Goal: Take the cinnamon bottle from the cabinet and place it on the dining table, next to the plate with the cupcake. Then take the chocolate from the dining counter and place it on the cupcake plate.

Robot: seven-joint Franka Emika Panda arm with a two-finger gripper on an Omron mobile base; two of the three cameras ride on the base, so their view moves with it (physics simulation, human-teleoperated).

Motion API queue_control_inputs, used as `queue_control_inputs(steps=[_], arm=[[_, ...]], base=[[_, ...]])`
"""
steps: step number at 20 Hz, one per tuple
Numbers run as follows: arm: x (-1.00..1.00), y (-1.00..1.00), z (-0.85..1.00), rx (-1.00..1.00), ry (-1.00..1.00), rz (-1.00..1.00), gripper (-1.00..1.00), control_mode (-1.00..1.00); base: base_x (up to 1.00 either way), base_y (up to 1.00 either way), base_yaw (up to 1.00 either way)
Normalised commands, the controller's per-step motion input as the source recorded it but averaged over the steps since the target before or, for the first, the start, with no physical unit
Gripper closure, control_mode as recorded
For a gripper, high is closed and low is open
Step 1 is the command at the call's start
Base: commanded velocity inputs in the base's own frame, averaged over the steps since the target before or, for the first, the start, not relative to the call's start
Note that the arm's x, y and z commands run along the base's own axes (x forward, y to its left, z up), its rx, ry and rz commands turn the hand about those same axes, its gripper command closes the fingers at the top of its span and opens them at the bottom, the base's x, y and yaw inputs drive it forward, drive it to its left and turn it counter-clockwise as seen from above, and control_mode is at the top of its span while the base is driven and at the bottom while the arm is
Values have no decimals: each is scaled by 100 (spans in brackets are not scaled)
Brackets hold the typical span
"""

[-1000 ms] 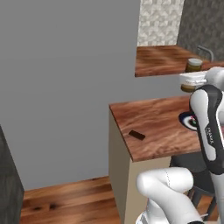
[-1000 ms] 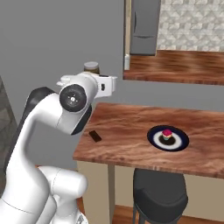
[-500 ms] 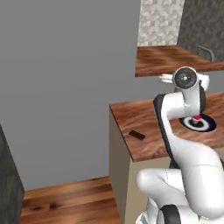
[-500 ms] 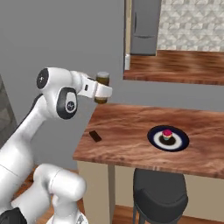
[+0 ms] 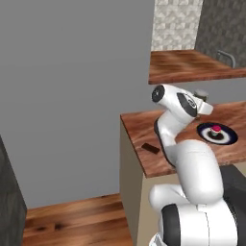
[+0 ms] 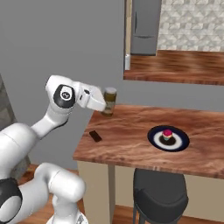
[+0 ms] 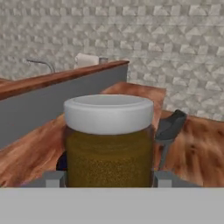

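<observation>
- half a second back the arm held the cinnamon bottle further from the wooden worktop; now the forearm has swung round and the bottle hangs upright well above the worktop's height.
- the pincer is clamped on the bottle's sides; from the hand view the jar sits between the two tips, pale lid up, brown body below.
- the chocolate has not moved: it lies flat near the worktop's left edge, apart from the bottle and toward the front.
- the cupcake plate has stayed mid-worktop with the cupcake on it, well apart from the bottle; bare wood lies between them.
- from the left base view the chocolate sits near the front left corner and the plate is beyond the arm, to the right.
- a dark stool stands under the front edge, below the plate.
- a second, higher worktop runs behind, with a grey wall to the left.
</observation>
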Motion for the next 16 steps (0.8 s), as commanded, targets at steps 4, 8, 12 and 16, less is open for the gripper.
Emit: queue_control_inputs(steps=[4, 8, 12, 16], arm=[[-9, -17, -32, 6, 0, -36, 100, -100], [12, -19, -67, 0, -1, -32, 100, -100], [33, -52, -57, 0, 0, -27, 100, -100], [25, -53, -66, 0, 0, -21, 100, -100]], base=[[0, 0, 0], [0, 0, 0], [0, 0, 0], [0, 0, 0]])
